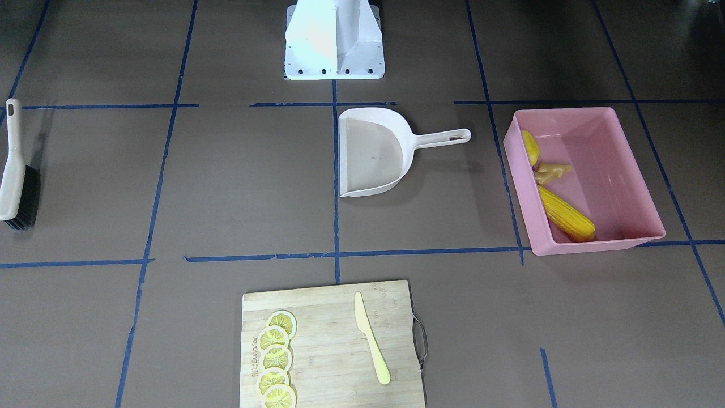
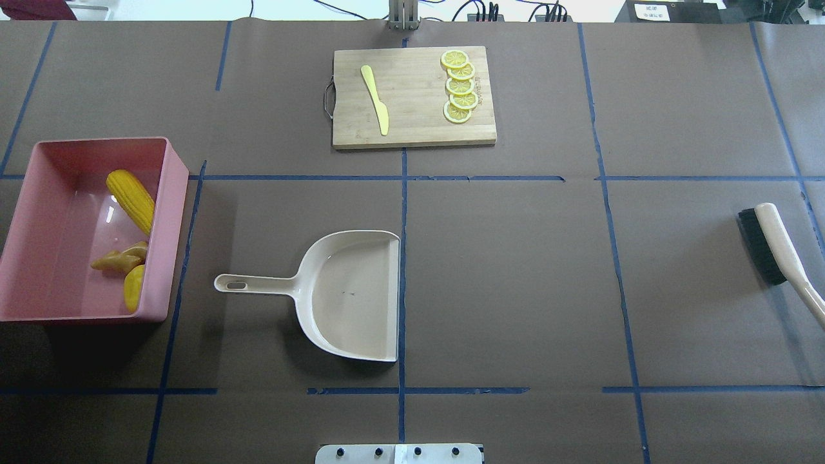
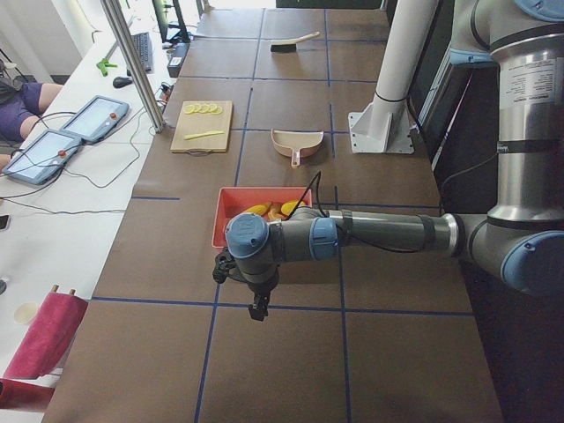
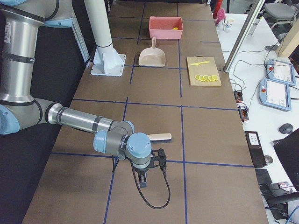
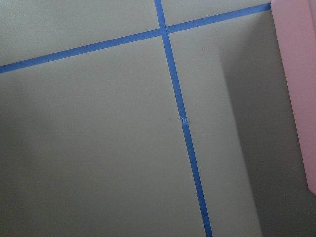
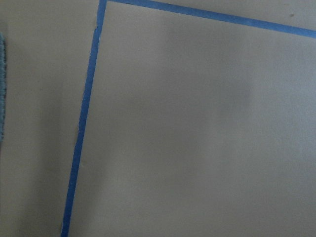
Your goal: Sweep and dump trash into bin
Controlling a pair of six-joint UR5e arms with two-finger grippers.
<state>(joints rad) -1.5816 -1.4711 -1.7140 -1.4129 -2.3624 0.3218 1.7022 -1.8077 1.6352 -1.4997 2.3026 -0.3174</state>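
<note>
The pink bin (image 1: 637, 181) stands on the robot's left side of the table, also in the overhead view (image 2: 165, 219). Inside it lie the corn cob (image 1: 566, 214), the ginger root (image 1: 552, 171) and the yellow potato-like lump (image 1: 531, 147). My left gripper (image 3: 258, 308) shows only in the exterior left view, hanging over bare table just outside the bin (image 3: 225, 220); I cannot tell if it is open or shut. My right gripper (image 4: 143, 179) shows only in the exterior right view, beside the brush handle (image 4: 159, 137); its state is also unclear.
The beige dustpan (image 1: 374, 153) lies empty at the table's middle, handle toward the bin. The brush (image 1: 16, 175) lies on the robot's right side. A wooden cutting board (image 1: 334, 345) with lemon slices (image 1: 276, 357) and a plastic knife (image 1: 371, 340) sits at the far edge.
</note>
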